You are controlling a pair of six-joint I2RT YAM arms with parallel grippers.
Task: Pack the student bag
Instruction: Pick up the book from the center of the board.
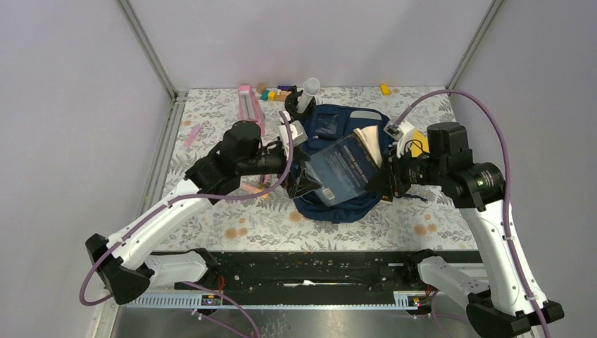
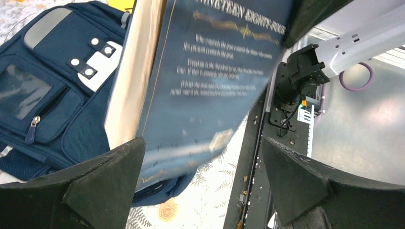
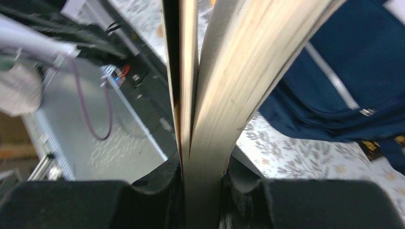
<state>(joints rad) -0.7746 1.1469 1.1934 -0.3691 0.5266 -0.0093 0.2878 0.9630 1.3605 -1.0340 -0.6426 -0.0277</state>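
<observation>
Paperback book: clamped at page edge by right fingers, aloft over student bag lying on worktop. Left fingers: apart, beside book's lower edge. Step: loading book; next needs bag's opening exposed.

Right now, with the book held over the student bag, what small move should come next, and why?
Probably close the left hand on the book. The right hand pinches it by the page edge, the pages splay apart, and it hangs tilted over the student bag between the left hand's open fingers.
</observation>
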